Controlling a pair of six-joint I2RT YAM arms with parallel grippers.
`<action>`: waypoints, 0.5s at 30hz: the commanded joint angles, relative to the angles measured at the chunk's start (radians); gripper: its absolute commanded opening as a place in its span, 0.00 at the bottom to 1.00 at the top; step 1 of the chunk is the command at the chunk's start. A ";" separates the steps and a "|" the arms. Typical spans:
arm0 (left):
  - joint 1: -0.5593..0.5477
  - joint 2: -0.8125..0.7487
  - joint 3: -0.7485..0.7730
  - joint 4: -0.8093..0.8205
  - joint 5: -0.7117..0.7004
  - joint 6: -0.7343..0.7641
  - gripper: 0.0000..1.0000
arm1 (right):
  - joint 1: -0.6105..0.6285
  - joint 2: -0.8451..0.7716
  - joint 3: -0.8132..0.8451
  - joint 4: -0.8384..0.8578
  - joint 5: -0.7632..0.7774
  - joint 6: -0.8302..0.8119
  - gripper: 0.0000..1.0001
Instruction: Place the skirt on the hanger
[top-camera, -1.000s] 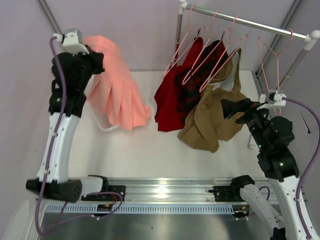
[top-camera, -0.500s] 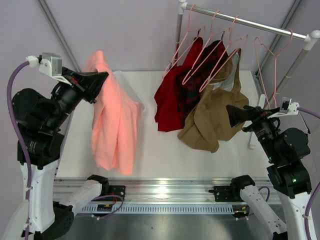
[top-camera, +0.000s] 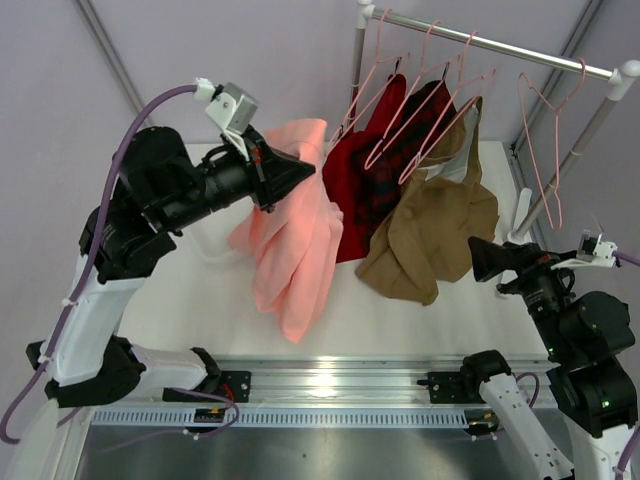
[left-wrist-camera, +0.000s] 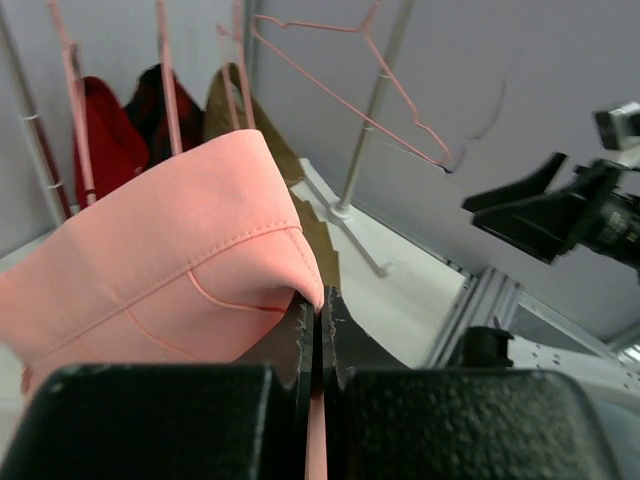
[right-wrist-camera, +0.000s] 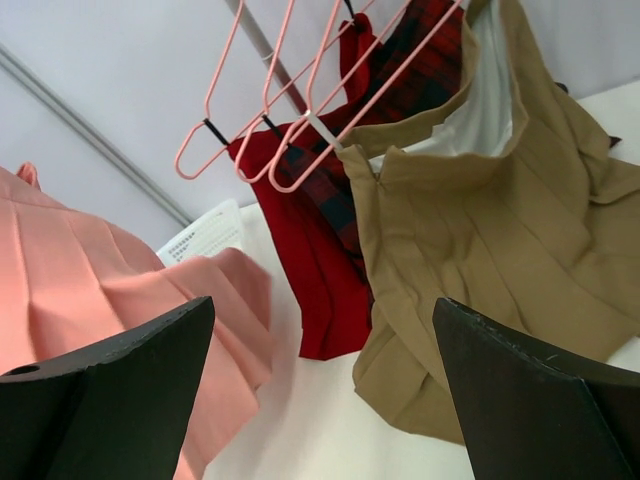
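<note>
The salmon-pink skirt hangs from my left gripper, which is shut on its top edge and holds it above the table, just left of the hung garments. In the left wrist view the skirt folds over the shut gripper. The empty pale-pink hanger hangs on the rail's right end, and it also shows in the left wrist view. My right gripper is open and empty at the right, below that hanger. In the right wrist view the open gripper faces the hung garments.
The silver rail carries a dark red garment, a dark plaid garment and a tan-brown garment on pink hangers. The rail's post stands at the right. A metal track runs along the near edge.
My left arm has swung right, carrying the skirt from the far left to beside the red garment. My right gripper has drawn back to the right.
</note>
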 joint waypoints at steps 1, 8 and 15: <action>-0.104 -0.015 0.135 0.016 -0.105 0.048 0.00 | 0.003 -0.007 0.016 -0.034 0.057 0.002 0.99; -0.232 -0.006 0.216 -0.009 -0.211 0.053 0.00 | 0.003 0.034 0.010 -0.005 0.035 -0.011 0.99; -0.243 -0.008 0.122 -0.041 -0.346 0.108 0.00 | 0.002 0.073 -0.028 0.059 -0.012 -0.008 0.99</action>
